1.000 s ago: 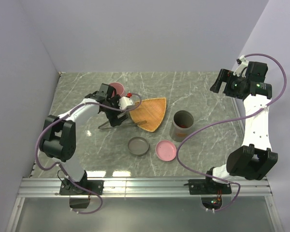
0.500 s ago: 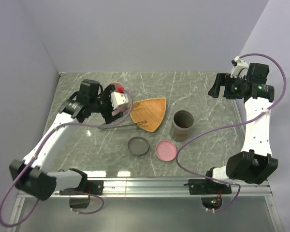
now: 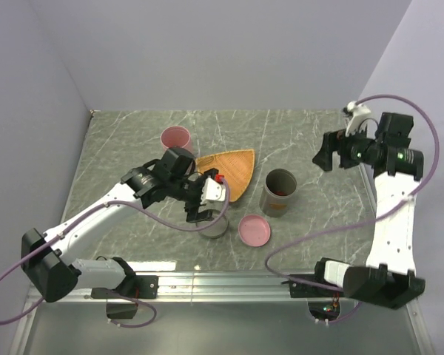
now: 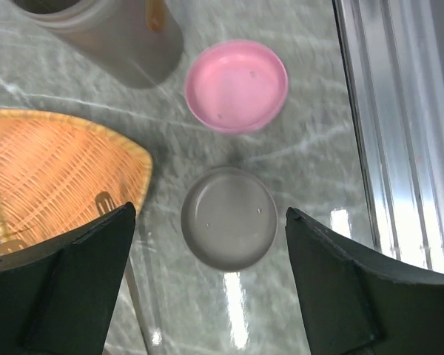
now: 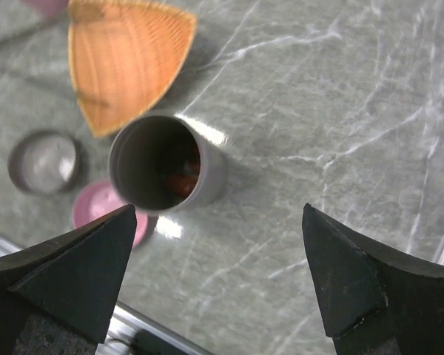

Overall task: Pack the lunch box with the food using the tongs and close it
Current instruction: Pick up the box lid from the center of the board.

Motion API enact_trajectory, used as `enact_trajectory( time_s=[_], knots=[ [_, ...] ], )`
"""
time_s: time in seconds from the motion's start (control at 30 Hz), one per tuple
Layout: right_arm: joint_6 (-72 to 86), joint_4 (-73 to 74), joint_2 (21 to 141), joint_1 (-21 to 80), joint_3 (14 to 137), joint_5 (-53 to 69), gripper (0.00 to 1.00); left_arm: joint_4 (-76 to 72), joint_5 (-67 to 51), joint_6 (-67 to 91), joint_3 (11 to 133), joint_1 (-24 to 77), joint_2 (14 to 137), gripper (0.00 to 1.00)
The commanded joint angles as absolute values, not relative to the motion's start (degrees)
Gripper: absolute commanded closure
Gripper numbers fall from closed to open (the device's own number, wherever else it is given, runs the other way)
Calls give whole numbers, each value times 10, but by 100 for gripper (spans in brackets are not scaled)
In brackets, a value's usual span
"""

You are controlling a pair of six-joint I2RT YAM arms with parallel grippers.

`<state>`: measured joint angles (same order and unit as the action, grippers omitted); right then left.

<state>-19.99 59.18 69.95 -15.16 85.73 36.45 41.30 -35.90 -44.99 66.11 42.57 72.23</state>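
Tongs: the long thin dark metal tongs lie on the table just outside the left gripper's left finger, tips resting on the woven orange rounded-triangle plate. Nothing holds them, and they lie where they did a second ago.
Left gripper: the left gripper has swung away from the pink cup and now hangs directly over the round grey lid. Its fingers are spread wide and the lid shows in the gap between them. No contact with the lid is visible yet.
Right gripper: the right gripper is spread wide and pinching nothing. It is high above the table and is moving quickly toward the front.
Food: small red and orange food pieces sit inside the grey cylindrical container, below and a little to the left of the right gripper.
Plate: it shows no pieces.
Pink lid: the round pink lid lies just ahead of the left gripper, beyond the grey lid.
Meaning: moving to the lid with the tongs left behind suggests the packing is finished and the closing is starting. Whether the pink cup holds anything cannot be told.
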Motion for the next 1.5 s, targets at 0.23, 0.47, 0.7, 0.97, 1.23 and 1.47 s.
enact_trajectory(
  time_s=[0.23,0.47,0.7,0.97,1.23,1.47],
  knots=[
    [-359,637,531,119,702,259,0,199,-421,-142,599,315,590,9],
    [-398,628,557,308,615,217,3,154,-451,-4,608,175,589,8],
    [-389,521,608,472,501,130,20,134,-431,55,610,160,586,7],
    [-361,396,681,542,450,98,36,136,-420,56,621,148,603,5],
    [-331,352,733,564,451,118,42,125,-408,74,626,145,613,3],
    [-314,323,770,571,443,135,46,138,-404,67,627,144,608,4]
  ],
)
